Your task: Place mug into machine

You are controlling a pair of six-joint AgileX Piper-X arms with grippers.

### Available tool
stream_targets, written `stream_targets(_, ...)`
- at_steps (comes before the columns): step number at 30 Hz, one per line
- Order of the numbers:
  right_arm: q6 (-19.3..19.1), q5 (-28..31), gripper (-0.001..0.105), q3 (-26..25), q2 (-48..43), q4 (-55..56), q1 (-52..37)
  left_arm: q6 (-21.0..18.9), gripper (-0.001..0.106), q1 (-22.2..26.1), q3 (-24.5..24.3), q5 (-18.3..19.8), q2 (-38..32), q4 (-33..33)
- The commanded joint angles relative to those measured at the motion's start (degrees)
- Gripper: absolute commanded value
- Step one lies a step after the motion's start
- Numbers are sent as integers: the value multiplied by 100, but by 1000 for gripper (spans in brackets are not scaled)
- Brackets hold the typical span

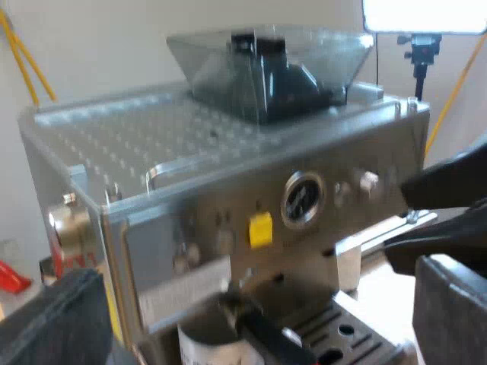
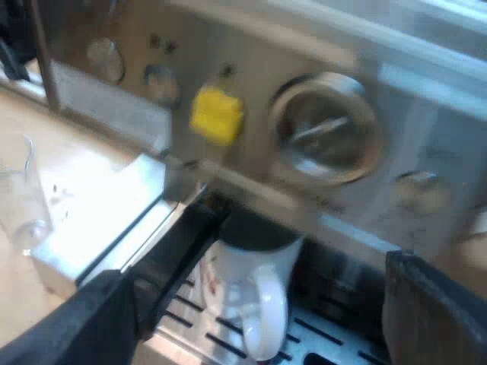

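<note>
White mug [image 2: 245,277] on the drip tray [image 2: 335,338]

It stands upright in the machine [image 2: 251,61], in from the tray's outer edge, handle toward the right end effector [image 2: 255,323]. That end effector gapes wide, holding nothing; the left end effector [image 1: 251,319] likewise. Placement looks done: back straight off, fingers clear of the handle, and spare the measuring glass [image 2: 23,198] on the tabletop [image 2: 19,304].
</note>
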Motion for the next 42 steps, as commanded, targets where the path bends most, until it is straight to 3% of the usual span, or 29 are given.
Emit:
stream_targets(1,54,-185,69,-47,-260,150,-213,1,81,-28,-372,-49,491,-49)
stream_targets(7,313,-882,69,-47,-1032,1090,-1443,1,81,-11,-1172,-153,1540,-39)
stream_targets(13,349,-1061,69,-47,-1277,1468,-1994,-36,81,666,-1820,-80,2283,122)
stream_targets(14,348,-1844,69,-47,-1726,2251,-3430,-36,81,900,-1915,-6,2382,171)
stream_targets(18,293,-2314,69,-47,-2001,2556,-4572,-25,81,1367,-2083,88,2489,186)
stream_targets(21,106,-2432,69,-47,-2163,2625,-5215,-4,81,1556,-2082,62,2427,281)
stream_targets(23,-241,-2432,69,-47,-2349,2688,-5690,-4,81,1643,-2082,39,2339,515)
stream_targets(27,-456,-2729,69,-47,-2664,2773,-6229,-4,81,1644,-2082,-277,2171,815)
stream_targets(35,-561,-2905,69,-47,-3578,3194,-6653,-4,81,1644,-2082,-719,1457,1395)
stream_targets(42,-508,-2905,69,-47,-4528,3502,-6653,-4,81,1644,-2082,-747,455,2001)
